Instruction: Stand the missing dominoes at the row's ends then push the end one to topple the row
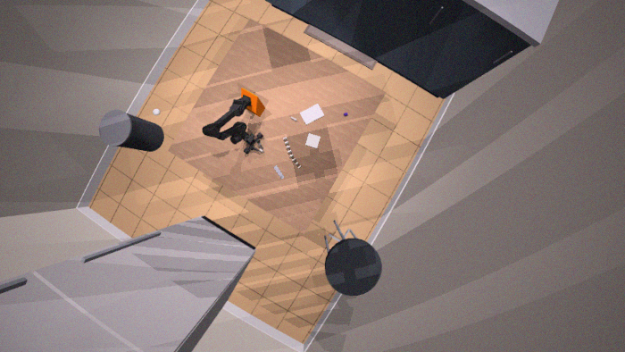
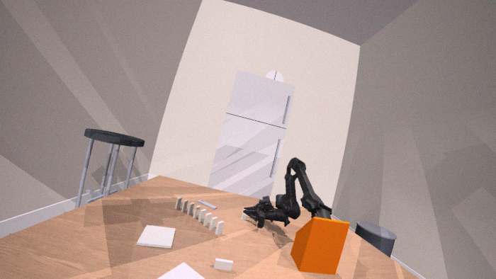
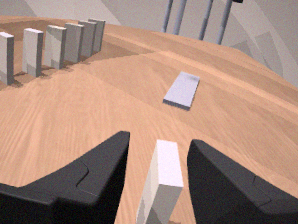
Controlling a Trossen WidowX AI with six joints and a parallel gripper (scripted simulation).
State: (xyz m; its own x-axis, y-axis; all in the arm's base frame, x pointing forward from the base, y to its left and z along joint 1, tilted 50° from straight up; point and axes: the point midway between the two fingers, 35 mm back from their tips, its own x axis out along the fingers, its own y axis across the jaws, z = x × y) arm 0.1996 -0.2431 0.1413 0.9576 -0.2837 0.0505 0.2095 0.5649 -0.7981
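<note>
Several white dominoes (image 1: 292, 153) (image 2: 190, 209) (image 3: 55, 47) stand upright in a slightly curved row. My gripper (image 1: 259, 146) (image 2: 246, 211) (image 3: 158, 145) is low over the table, beside the row and apart from it. Its fingers are open, with a gap on each side of a white domino (image 2: 244, 215) (image 3: 169, 172) between them. This domino looks upright; its foot is cut off in the wrist view and partly hidden by the gripper in the exterior view. Another white domino (image 1: 294, 119) (image 2: 223, 264) lies on its long side, off the row's near end in the exterior view.
A flat lavender bar (image 1: 279, 171) (image 2: 207, 205) (image 3: 182, 91) lies beside the row's far part. A white square tile (image 1: 312, 140) (image 2: 156, 236) and a larger white sheet (image 1: 312, 113) (image 2: 182, 272) lie across the row. An orange block (image 1: 258, 106) (image 2: 326, 248) stands by the arm's base.
</note>
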